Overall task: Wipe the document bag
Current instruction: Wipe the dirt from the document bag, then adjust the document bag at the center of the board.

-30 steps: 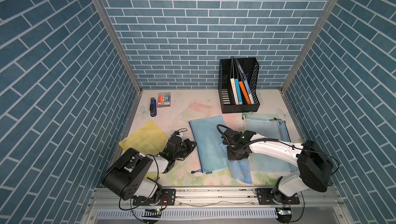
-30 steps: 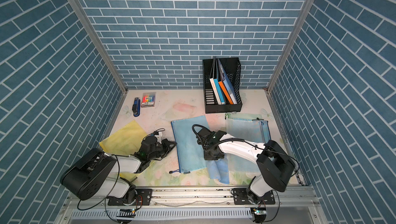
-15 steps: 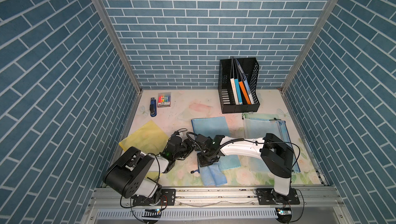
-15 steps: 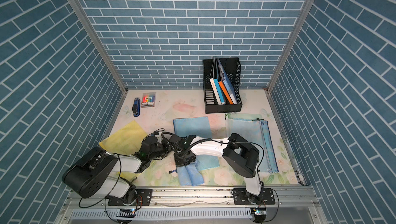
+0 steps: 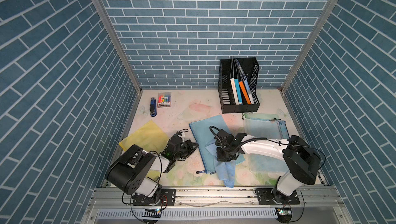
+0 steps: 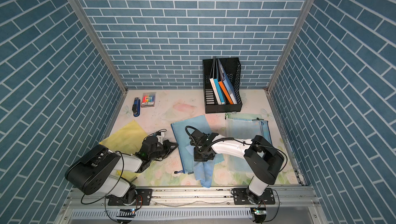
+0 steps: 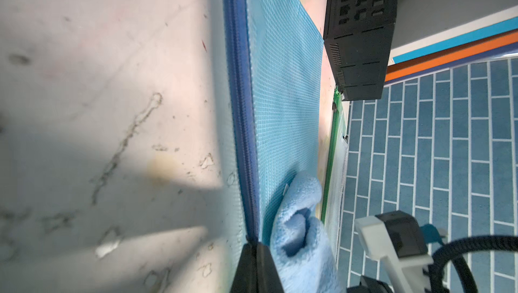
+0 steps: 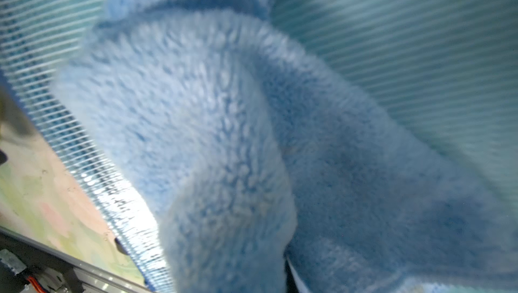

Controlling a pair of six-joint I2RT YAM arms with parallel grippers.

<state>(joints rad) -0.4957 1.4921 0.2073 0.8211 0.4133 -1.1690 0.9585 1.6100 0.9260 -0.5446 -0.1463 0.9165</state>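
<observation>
Table read as a clock, twelve at the back wall.

1. Yellow folder, 9 o'clock; idle.
2. My left pincer, 8 o'clock; closed on the bag's zip edge; unmoved this past second.
3. Document bag, blue mesh, centre; lying flat.
4. My right pincer, on the bag's 5 o'clock corner; clamped on the blue cloth; half a second ago it stood at the bag's 7 o'clock edge, now swept back; I judge the near half wiped, the 12 o'clock half still due.
5. Mesh pouches, 3 o'clock; untouched.
</observation>
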